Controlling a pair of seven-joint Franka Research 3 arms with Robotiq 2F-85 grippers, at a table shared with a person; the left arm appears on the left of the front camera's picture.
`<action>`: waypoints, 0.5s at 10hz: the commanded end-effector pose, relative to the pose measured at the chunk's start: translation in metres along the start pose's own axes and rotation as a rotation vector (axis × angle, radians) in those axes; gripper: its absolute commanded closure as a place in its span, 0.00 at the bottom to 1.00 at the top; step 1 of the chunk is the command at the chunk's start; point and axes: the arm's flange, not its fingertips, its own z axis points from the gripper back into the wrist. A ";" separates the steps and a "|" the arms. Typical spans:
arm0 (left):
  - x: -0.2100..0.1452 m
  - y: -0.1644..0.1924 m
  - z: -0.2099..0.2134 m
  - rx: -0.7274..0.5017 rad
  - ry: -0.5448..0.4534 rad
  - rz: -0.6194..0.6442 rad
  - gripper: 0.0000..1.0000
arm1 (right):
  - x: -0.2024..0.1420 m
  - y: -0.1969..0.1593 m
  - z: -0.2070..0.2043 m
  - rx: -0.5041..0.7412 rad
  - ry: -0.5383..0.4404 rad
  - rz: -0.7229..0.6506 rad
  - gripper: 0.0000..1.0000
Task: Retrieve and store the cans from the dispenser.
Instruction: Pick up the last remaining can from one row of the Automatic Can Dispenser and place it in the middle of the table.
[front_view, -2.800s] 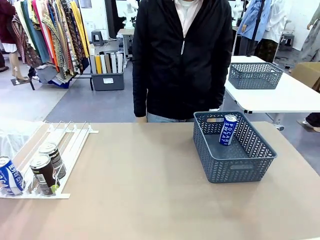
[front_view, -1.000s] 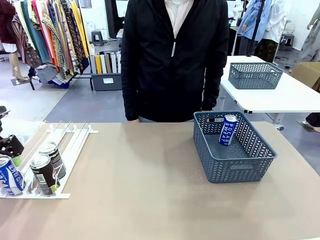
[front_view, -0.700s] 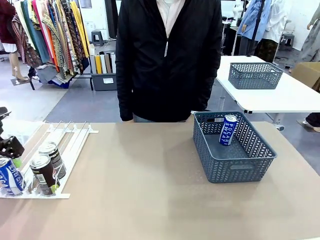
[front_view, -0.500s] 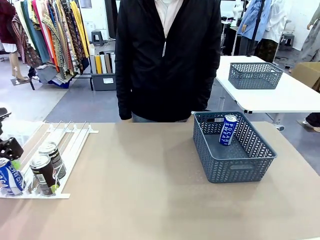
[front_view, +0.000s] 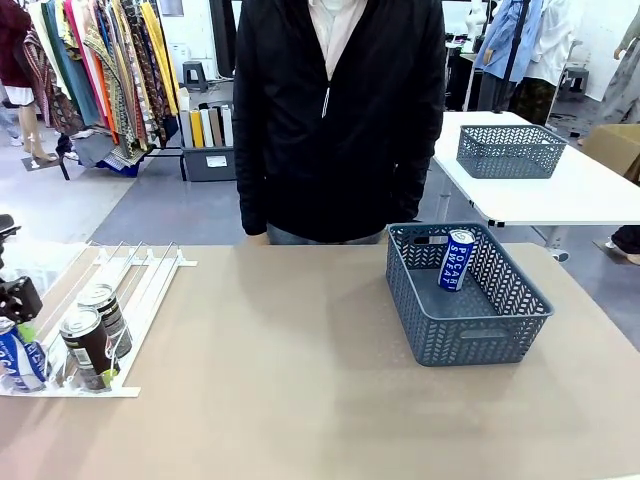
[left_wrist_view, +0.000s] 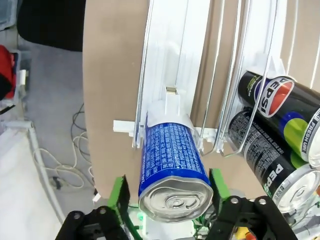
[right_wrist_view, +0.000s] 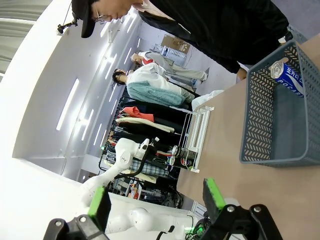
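Note:
The white dispenser (front_view: 140, 275) lies at the table's left end, its lanes running toward me. A blue-and-white can (front_view: 14, 362) lies in its leftmost lane against the stop. Two dark cans (front_view: 88, 348) (front_view: 106, 314) lie in the lanes beside it. In the left wrist view the blue can (left_wrist_view: 172, 167) points its silver top at the camera. My left gripper (left_wrist_view: 170, 192) straddles it, still open, with one green pad (left_wrist_view: 119, 192) a little off the can's side. The dark cans (left_wrist_view: 280, 145) lie to its right. My right gripper (right_wrist_view: 156, 197) is open and holds nothing.
A dark grey lattice basket (front_view: 500, 335) stands at the right of the table with one blue can (front_view: 455, 260) leaning upright inside. A person in a black jacket (front_view: 340, 110) stands at the far edge. Bare tabletop lies between dispenser and basket.
My left gripper's jaws have narrowed around the blue can in the leftmost lane. The person has shifted slightly to the left. The basket and dark cans have not moved.

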 end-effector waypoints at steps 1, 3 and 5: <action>0.003 0.001 0.002 0.023 -0.016 0.025 1.00 | 0.004 0.003 -0.002 0.020 -0.013 0.019 0.00; 0.002 0.001 0.002 0.021 -0.017 0.027 1.00 | 0.004 0.003 -0.002 0.020 -0.013 0.019 0.00; -0.001 0.001 0.007 0.010 -0.032 0.018 1.00 | 0.004 0.003 -0.002 0.020 -0.013 0.019 0.00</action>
